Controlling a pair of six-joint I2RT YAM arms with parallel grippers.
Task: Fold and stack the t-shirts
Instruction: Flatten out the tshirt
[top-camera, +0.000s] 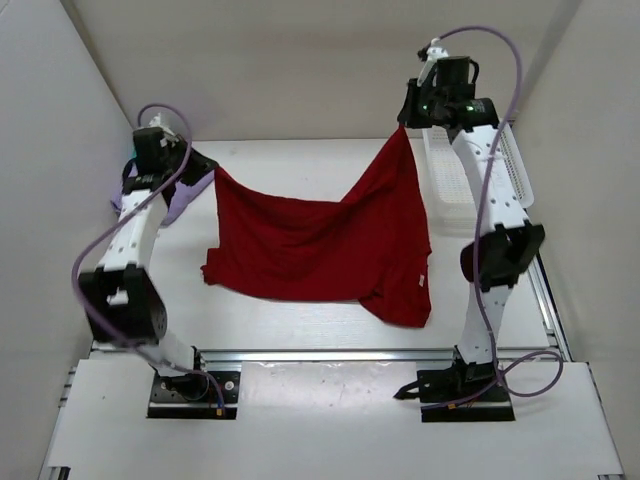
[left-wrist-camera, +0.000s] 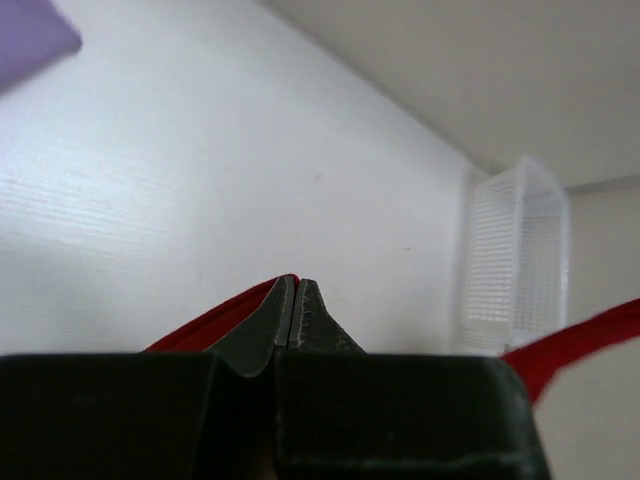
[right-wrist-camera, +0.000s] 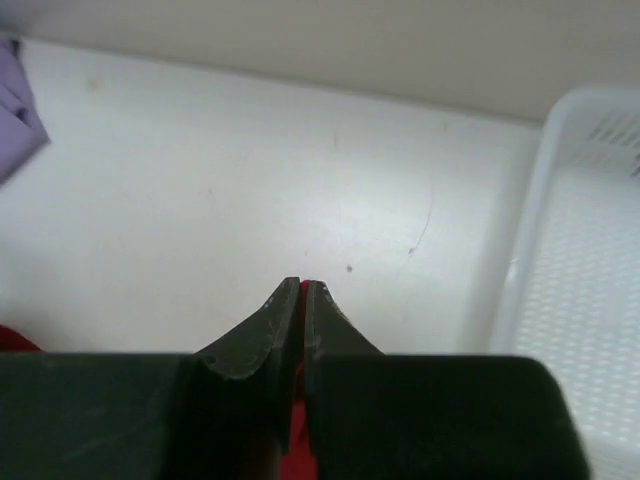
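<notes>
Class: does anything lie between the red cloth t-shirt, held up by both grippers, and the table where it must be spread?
Nothing visible does. The red cloth t-shirt hangs between left gripper and right gripper; lavender cloth t-shirt and white mesh basket sit off to the sides.

The top view looks down from high behind both arm bases (top-camera: 195, 388) across the whole worktop (top-camera: 300, 160). Each wrist view sits low behind its own jaws, facing the far wall (both catch the white basket (left-wrist-camera: 515, 260)).
</notes>
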